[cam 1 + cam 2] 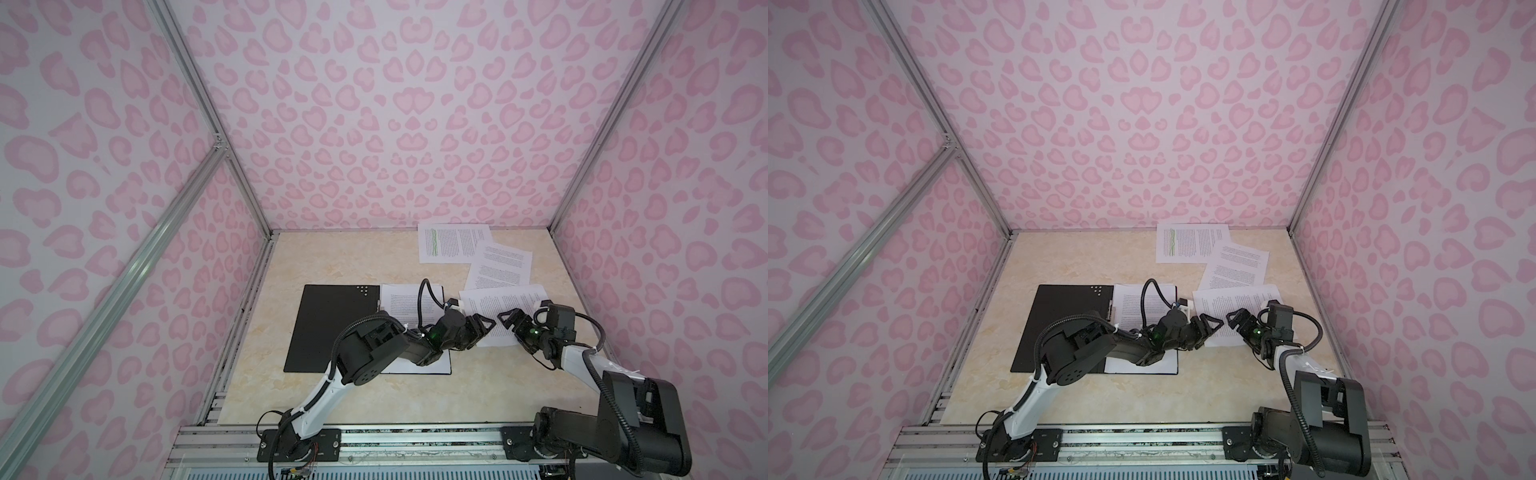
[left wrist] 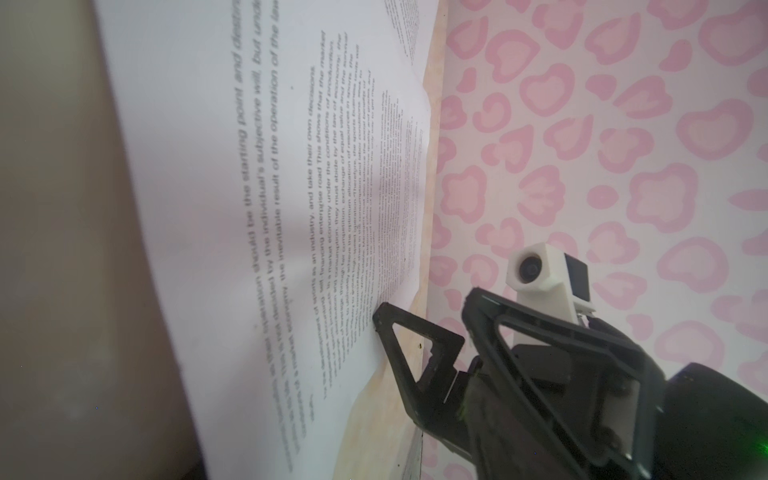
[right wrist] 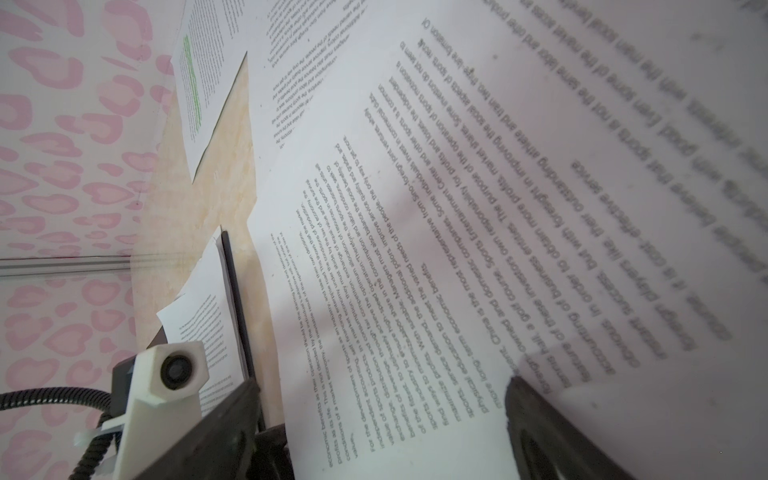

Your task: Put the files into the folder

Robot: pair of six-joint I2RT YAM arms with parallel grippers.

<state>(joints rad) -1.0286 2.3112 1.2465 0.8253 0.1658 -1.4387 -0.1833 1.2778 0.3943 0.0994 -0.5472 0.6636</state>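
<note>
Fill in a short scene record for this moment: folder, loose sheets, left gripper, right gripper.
Folder: lying open, black inside up, printed sheets on its right half.
Loose sheets: three visible, right of the folder; the farthest sheet has green highlighting.
Left gripper: at the nearest sheet's left edge; grip unclear.
Right gripper: open, at the same sheet.

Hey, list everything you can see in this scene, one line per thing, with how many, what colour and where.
folder: one, black inside, lying open, left-centre of the table.
filed sheets: a stack, count unclear, white with black text, on the folder's right half.
loose sheets: three, white, right of the folder; the farthest has green highlighting.
table: one, beige marbled.
walls: three, pale with pink spots, around the table.
left gripper: one, black, at the left edge of the nearest loose sheet.
right gripper: one, black, open, over that sheet.
</note>
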